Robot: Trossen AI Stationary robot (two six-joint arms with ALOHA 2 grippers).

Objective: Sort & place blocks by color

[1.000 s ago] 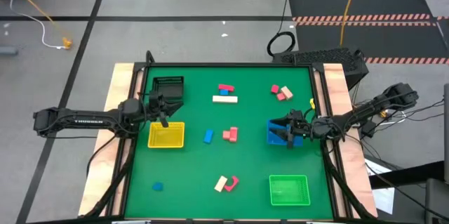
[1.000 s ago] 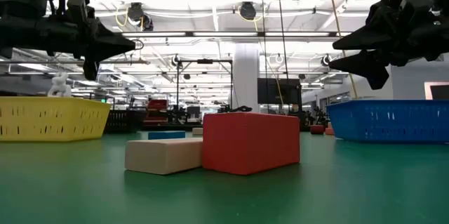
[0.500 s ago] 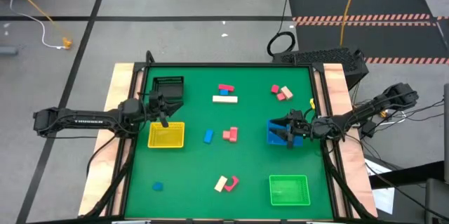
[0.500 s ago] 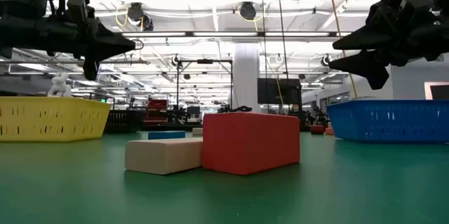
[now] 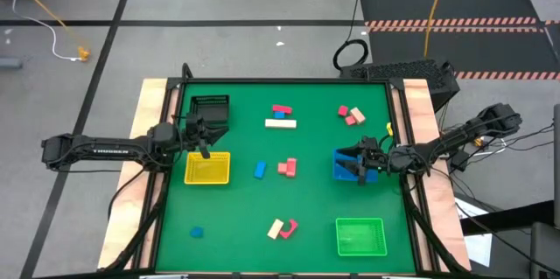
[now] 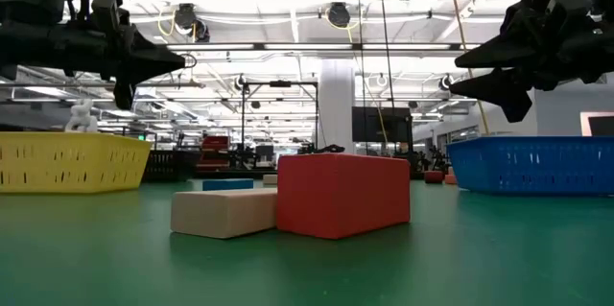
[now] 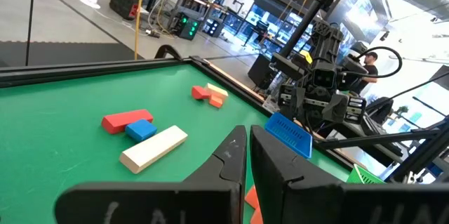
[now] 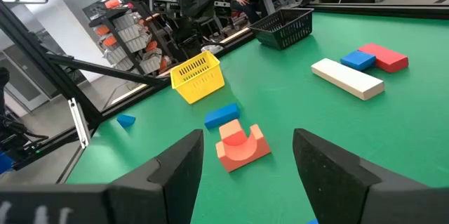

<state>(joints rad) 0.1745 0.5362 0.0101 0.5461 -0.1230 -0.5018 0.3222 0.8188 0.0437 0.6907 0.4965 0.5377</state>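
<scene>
Blocks lie scattered on the green table point(image 5: 315, 200). A red, a blue and a tan bar point(image 5: 280, 115) lie at the far middle, and pink pieces point(image 5: 352, 115) at the far right. A blue block point(image 5: 260, 170) and red ones point(image 5: 287, 167) sit at the centre. A tan and a red block point(image 5: 282, 227) rest side by side near the front, with a blue one point(image 5: 197, 233) at the front left. My left gripper point(image 5: 203, 142) hovers shut between the black and yellow trays. My right gripper point(image 5: 357, 167) hovers open over the blue tray point(image 5: 343, 171), nothing between its fingers.
A black tray point(image 5: 210, 108) stands at the far left, a yellow tray point(image 5: 207, 168) at the left, and a green tray point(image 5: 360, 235) at the front right. A small yellow tag sits on the right arm's cable near the right rim. Wooden borders point(image 5: 144, 139) frame the table.
</scene>
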